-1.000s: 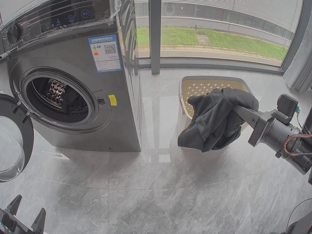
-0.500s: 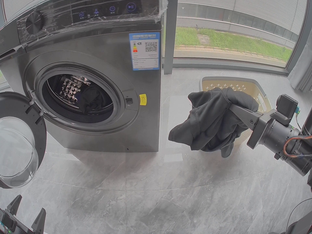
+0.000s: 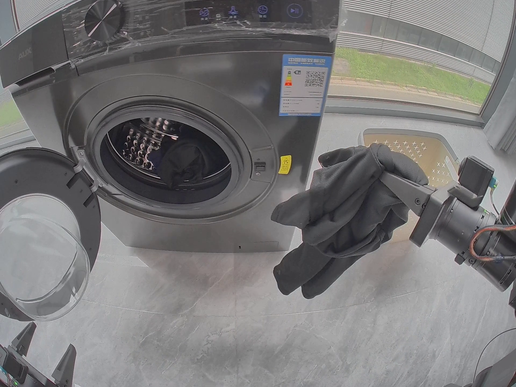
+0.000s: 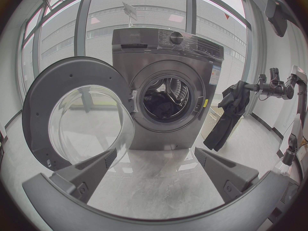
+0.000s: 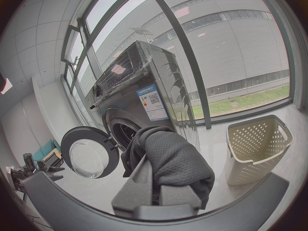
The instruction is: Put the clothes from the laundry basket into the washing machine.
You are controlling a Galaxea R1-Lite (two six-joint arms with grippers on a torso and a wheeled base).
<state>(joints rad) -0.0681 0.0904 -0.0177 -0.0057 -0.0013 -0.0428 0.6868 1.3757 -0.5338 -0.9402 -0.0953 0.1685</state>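
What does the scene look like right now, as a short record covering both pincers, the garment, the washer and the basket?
Right pincer: shut on the dark grey garment
Garment: hanging off the floor, in front of the laundry basket
Left pincer: open, holding nothing
Washing machine: door swung open
Drum: dark clothing inside
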